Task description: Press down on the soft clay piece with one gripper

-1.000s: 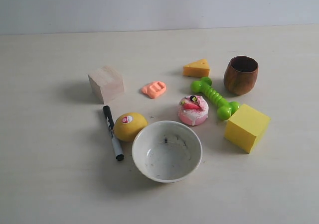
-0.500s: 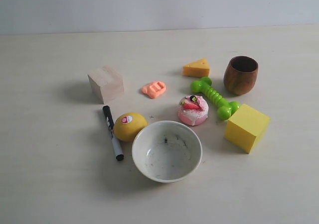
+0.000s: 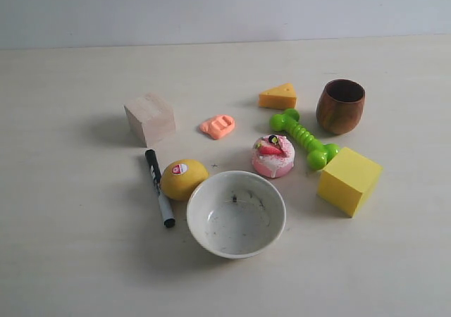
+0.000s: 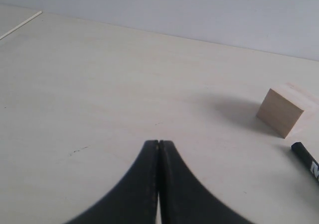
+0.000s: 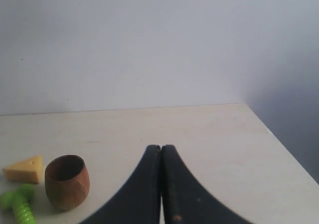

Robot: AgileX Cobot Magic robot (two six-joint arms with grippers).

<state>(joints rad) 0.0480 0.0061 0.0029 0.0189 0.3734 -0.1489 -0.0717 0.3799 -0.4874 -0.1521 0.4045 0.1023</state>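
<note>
Black-fingered, both. Found the left claw (image 4: 158, 143) pressed together on nothing, hung low over bare counter (image 4: 75, 84), aimed at open surface short of any object. Found the right claw (image 5: 161, 147) likewise pressed together and empty, out near the counter's edge. Judged both as clear of the work, hence absent from the exterior view. Judged the pressing not yet begun.

Outward from the left claw: met a wooden block (image 4: 280, 111) first, then the black end of a pen (image 4: 306, 159) near it. Outward from the right: met a brown cup (image 5: 67, 181), a yellow cheese (image 5: 24, 168) beyond it, and a green bone (image 5: 17, 204) alongside.

Placed the clay (image 3: 218, 126) by the exterior view alone: salmon-orange, flattened, dented, flat on the counter between block and cheese, touching neither, near the cake (image 3: 273, 156), apart from the lemon (image 3: 184, 179) and bowl (image 3: 271, 232). Seen in neither wrist view.

Reckoned the open space around it enough for a straight descent. Reckoned closed fingers sensible for pressing: one blunt tip instead of two prongs. Could not tell the nearer claw.
</note>
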